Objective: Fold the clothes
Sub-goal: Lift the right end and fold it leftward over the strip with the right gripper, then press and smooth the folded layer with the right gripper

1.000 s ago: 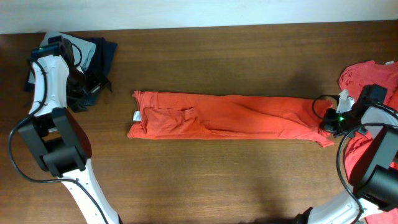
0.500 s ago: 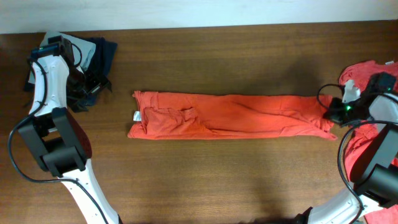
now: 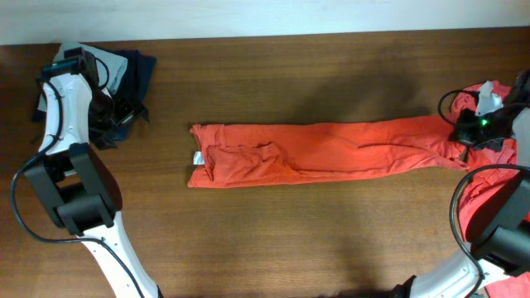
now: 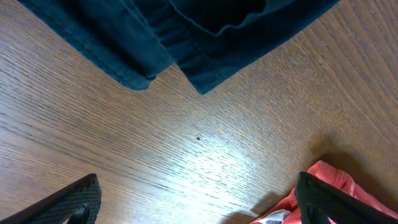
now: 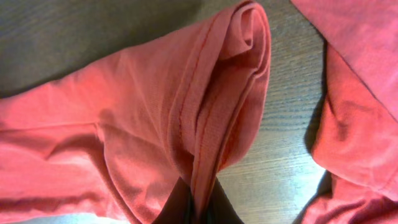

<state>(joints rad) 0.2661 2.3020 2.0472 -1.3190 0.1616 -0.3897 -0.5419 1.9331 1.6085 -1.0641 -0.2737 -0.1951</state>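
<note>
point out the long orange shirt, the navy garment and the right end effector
long orange shirt [image 3: 331,149], overhead view, middle of the folded strip
navy garment [image 4: 211,59], left wrist view, near its lower corner
right end effector [image 5: 195,208], right wrist view, between its fingertips

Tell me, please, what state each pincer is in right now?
Left pincer: open, holding nothing.
Right pincer: shut on the end of the folded orange-red T-shirt.

— You see the table [image 3: 273,232]? It's brown wood with a fine grain and a soft sheen under the light.
— And the T-shirt [image 3: 331,153]?
— Matt orange-red knit cloth, creased, with stitched hems. At ten o'clock you have the navy garment [image 3: 142,73]: matt cloth too, ribbed along one edge.
</note>
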